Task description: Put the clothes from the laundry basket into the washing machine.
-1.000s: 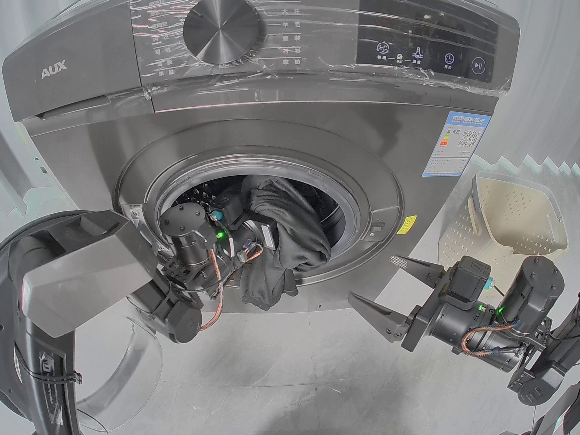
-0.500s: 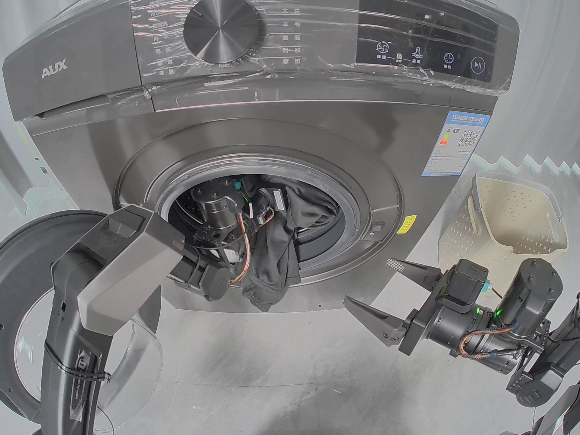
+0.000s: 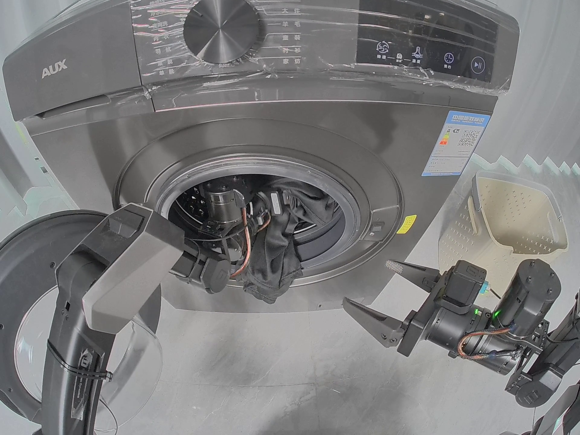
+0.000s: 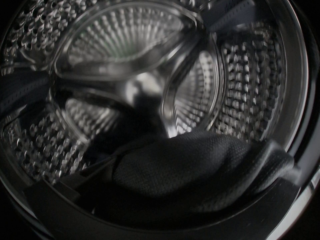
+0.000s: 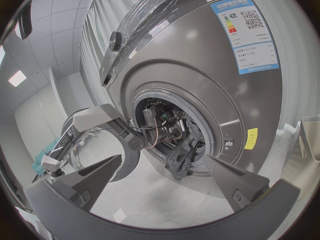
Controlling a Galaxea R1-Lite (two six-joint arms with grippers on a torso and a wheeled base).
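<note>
The grey washing machine (image 3: 272,122) stands with its round door opening facing me. My left arm's wrist (image 3: 223,203) is inside the drum, beside a dark garment (image 3: 275,255). The garment lies partly in the drum, and its tail hangs over the lower rim. In the left wrist view the dark garment (image 4: 186,170) lies across the drum's lower edge, in front of the perforated steel wall. My right gripper (image 3: 370,285) hovers open and holds nothing, low and to the right of the opening. In the right wrist view my right gripper (image 5: 160,157) faces the dark garment (image 5: 181,157).
The cream laundry basket (image 3: 513,212) stands upright on the floor to the right of the machine. The basket's wall (image 5: 310,144) is at the edge of the right wrist view. The machine's glass door (image 3: 24,309) hangs swung open at the left. Bare grey floor lies in front of the machine.
My left arm has gone deeper into the drum and drawn the dark garment in, so less of it bulges out of the opening. The right gripper has barely shifted.
</note>
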